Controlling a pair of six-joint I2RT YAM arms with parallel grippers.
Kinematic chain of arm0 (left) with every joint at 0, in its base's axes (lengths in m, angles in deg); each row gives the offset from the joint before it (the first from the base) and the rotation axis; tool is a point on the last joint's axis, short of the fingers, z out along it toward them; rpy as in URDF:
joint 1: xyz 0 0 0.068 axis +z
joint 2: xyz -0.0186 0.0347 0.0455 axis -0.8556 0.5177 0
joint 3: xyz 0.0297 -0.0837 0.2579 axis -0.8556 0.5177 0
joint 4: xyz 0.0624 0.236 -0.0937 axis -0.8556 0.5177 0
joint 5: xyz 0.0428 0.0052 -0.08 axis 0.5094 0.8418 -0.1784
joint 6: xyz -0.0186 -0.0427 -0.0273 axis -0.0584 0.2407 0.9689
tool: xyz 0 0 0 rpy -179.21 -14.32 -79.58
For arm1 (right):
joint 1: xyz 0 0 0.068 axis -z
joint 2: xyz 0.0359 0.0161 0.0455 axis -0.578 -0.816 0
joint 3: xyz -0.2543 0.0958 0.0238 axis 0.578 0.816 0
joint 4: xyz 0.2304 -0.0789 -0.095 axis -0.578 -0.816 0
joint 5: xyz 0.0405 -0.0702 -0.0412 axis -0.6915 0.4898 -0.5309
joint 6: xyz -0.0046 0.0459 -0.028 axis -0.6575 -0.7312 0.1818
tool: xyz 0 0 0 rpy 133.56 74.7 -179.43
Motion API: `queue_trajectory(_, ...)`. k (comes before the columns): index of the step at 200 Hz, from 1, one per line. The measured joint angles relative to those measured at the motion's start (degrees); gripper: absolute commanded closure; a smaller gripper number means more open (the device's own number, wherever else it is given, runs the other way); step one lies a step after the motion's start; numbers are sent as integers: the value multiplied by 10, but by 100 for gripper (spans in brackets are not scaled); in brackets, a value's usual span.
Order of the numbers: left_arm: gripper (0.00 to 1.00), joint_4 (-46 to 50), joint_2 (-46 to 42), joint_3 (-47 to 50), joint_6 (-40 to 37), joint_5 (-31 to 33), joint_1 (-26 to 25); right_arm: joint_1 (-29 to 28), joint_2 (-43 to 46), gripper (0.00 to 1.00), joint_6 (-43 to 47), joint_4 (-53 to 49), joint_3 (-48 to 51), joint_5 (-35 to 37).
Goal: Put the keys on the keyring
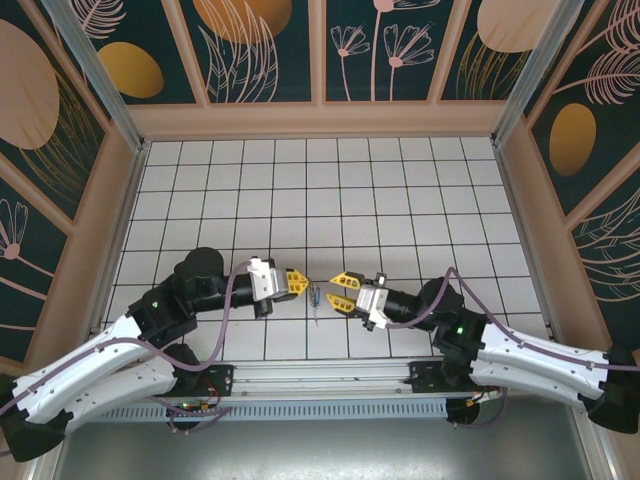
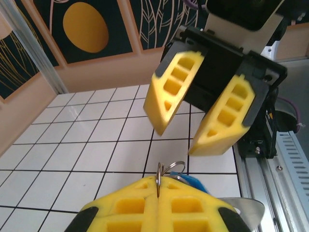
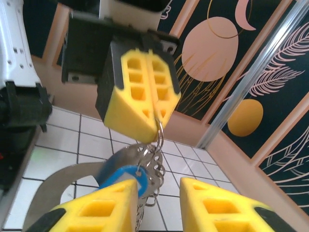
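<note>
The left gripper point(image 2: 158, 187) has its jaws pressed together on the thin wire of the keyring point(image 3: 159, 133), holding it off the table point(image 1: 400, 200) near the middle of the near edge. The pale chain point(image 3: 153, 166) and the blue-headed key point(image 3: 120, 175) hang from the ring. The right gripper point(image 3: 158, 188) faces it with jaws parted and nothing between them, the key's blue head just beside one jaw.
</note>
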Motion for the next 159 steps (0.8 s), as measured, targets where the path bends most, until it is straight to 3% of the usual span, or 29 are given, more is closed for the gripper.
queue_trajectory(48,100,-99,-49,85,68,-37,0,-13,44,75,-61,-31,-18,-5)
queue_trajectory(115,100,-186,-87,127,127,-73,0,-13,-62,74,-127,-83,-104,-66)
queue_trajectory(159,100,-198,-86,131,135,-81,0,-13,-73,75,-146,-98,-107,-72)
